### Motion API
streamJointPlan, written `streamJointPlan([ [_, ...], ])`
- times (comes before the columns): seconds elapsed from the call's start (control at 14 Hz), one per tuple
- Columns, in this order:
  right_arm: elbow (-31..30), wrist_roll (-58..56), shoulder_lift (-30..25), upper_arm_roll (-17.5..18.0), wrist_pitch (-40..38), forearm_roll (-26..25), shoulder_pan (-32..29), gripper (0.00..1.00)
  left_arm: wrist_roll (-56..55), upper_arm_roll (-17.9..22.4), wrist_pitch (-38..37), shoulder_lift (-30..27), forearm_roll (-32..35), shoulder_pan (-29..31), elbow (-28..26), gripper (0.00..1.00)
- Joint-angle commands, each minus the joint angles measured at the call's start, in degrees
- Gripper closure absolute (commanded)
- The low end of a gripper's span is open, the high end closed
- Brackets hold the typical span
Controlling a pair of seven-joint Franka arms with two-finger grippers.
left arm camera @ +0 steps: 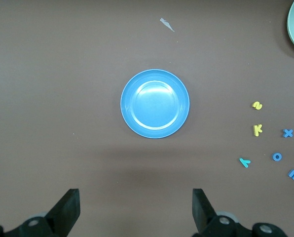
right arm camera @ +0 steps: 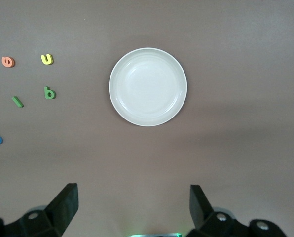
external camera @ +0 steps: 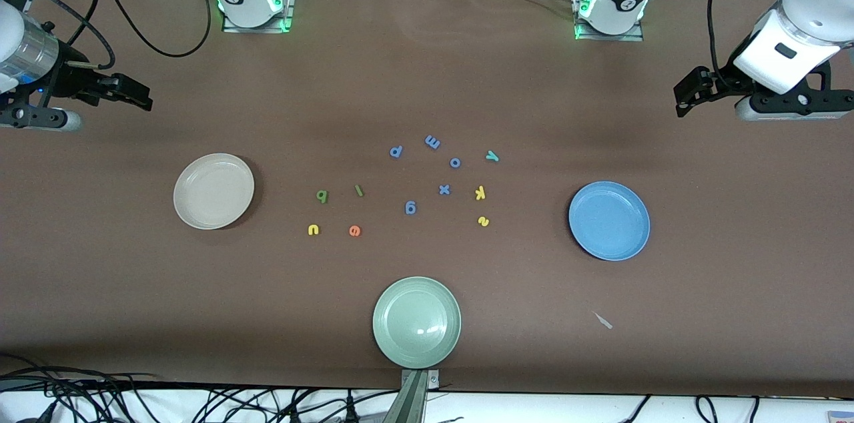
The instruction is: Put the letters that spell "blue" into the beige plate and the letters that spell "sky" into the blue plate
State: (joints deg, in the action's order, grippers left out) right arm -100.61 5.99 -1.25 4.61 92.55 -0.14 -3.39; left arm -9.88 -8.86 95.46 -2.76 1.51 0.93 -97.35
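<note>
- The surface lies bare around both arms.
- The beige plate and blue plate hold nothing.
- The left gripper and right gripper hang spread apart over the surface.
- The letters that spell "blue" lie beside the beige plate; the letters that spell "sky" lie beside the blue plate.

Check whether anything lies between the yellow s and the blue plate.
Nothing visible does. The yellow s lies on bare table beside the blue plate, with only brown surface between them. The yellow k sits farther from the front camera, off that path.
</note>
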Motion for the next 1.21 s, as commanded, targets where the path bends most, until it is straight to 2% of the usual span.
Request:
streamJointPlan([
  [0.0,0.3,-0.5,-0.1,0.1,-0.8,0.1,-0.1,0.0,0.7,0.0,-0.1,0.5,0.0,-0.1,1.0,0.0],
  [1.14,0.6,0.4,0.0,0.2,-0.8,0.1,0.0,0.0,0.7,0.0,-0.1,0.5,0.0,-0.1,1.0,0.0],
])
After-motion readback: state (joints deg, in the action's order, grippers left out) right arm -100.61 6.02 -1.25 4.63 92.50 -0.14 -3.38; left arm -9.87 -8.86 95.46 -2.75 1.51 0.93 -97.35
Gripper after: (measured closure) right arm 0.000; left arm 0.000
